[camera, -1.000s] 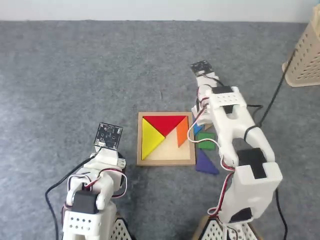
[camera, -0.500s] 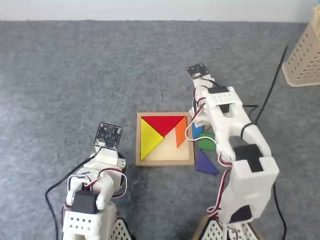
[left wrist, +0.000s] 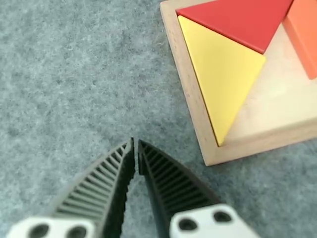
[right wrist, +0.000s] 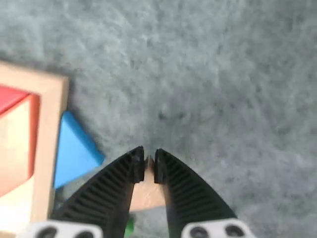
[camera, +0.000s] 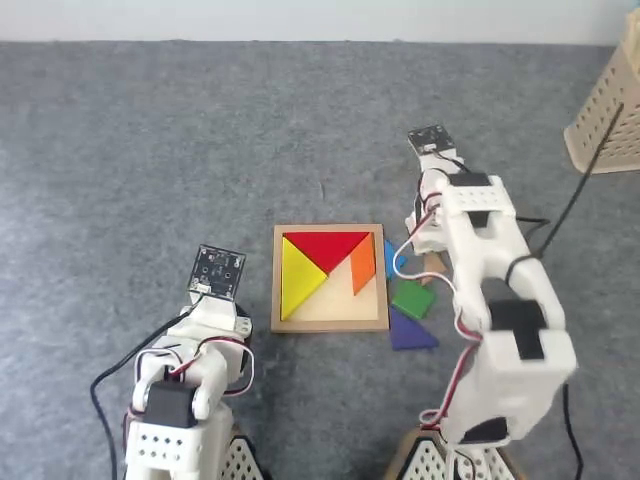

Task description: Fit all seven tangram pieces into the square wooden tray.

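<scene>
High view: square wooden tray (camera: 330, 326) at the middle of the frame on grey carpet (camera: 150, 150), with a red triangle (camera: 327, 245) along its upper edge, a yellow triangle (camera: 298, 278) against its left side and an orange piece (camera: 363, 268) against its right side, bare wood across the lower part. Right of the tray, loose on the carpet: a blue triangle (camera: 392, 260) just beside the rim, a green square (camera: 412, 298) below it, a purple triangle (camera: 408, 332) lower still, near the tray's lower right corner. Right arm (camera: 480, 250) right of centre, beside those loose pieces; left arm (camera: 190, 380) at lower left. Left wrist view: left gripper (left wrist: 135, 144) closed, tips together, over carpet near the tray corner by the yellow triangle's point. Right wrist view: right gripper (right wrist: 147, 151) closed to a slit on a tan piece (right wrist: 148, 191), tan filling the gap between the tips, blue triangle and tray rim close by
</scene>
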Available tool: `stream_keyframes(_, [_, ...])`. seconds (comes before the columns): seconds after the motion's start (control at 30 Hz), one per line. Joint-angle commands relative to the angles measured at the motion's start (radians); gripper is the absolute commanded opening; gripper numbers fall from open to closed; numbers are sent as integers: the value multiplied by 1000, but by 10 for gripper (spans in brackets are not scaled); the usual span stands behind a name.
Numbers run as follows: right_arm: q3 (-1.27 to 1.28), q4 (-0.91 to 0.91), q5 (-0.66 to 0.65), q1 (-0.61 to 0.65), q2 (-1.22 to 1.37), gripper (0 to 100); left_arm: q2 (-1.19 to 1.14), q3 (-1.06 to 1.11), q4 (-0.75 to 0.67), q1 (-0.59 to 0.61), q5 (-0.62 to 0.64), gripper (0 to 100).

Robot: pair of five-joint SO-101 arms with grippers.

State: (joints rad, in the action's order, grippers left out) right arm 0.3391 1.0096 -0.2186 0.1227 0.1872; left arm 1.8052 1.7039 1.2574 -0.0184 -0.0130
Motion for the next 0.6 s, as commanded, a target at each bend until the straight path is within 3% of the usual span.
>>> stream_keyframes(0.0, [81, -39, -46, 15, -208, 27, 21, -19, 6, 2, 6, 12])
stream_keyframes(0.23, [218, -25, 9, 15, -360, 122, 21, -19, 6, 2, 6, 12])
stream_keyframes(0.57, [330, -77, 5, 10, -387, 70, 21, -19, 6, 2, 6, 12])
